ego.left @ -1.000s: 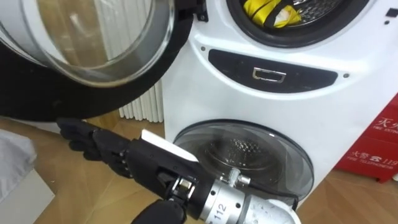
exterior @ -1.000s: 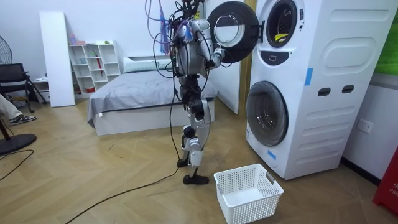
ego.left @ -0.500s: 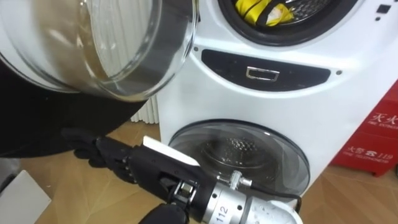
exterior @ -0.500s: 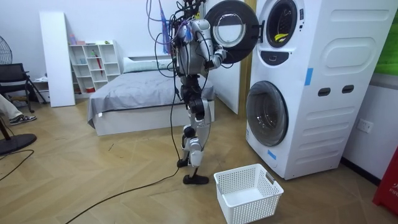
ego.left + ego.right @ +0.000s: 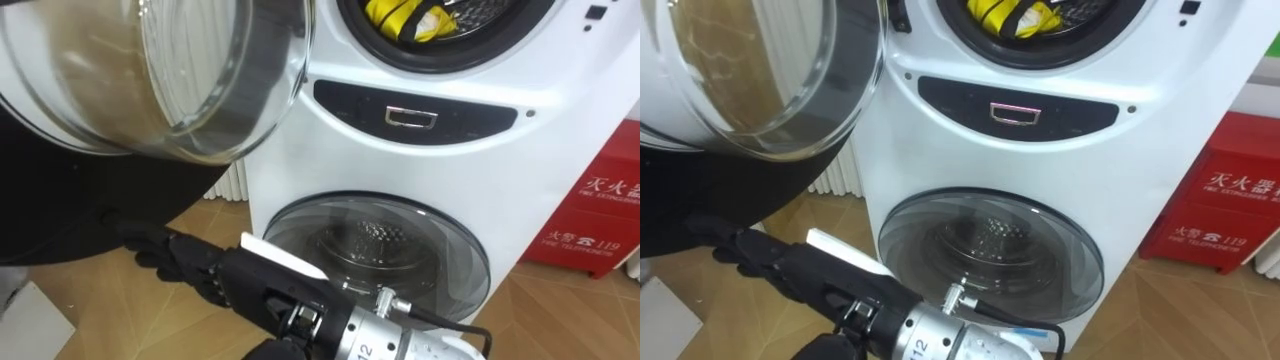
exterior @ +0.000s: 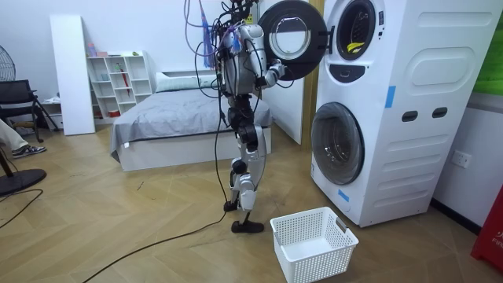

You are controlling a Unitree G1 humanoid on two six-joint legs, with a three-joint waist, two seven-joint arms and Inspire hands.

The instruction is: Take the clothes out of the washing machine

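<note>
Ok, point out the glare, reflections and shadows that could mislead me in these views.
Left eye view: the open upper door has bright streaks on its glass, with the radiator ribs seen through it; the lower door carries a pale sheen, drum visible behind; the dark right hand is hard to separate from the upper door's black underside. Room view: even light, that glass looks pale.

Even light, perhaps glare on door (image 5: 195, 85)
</note>
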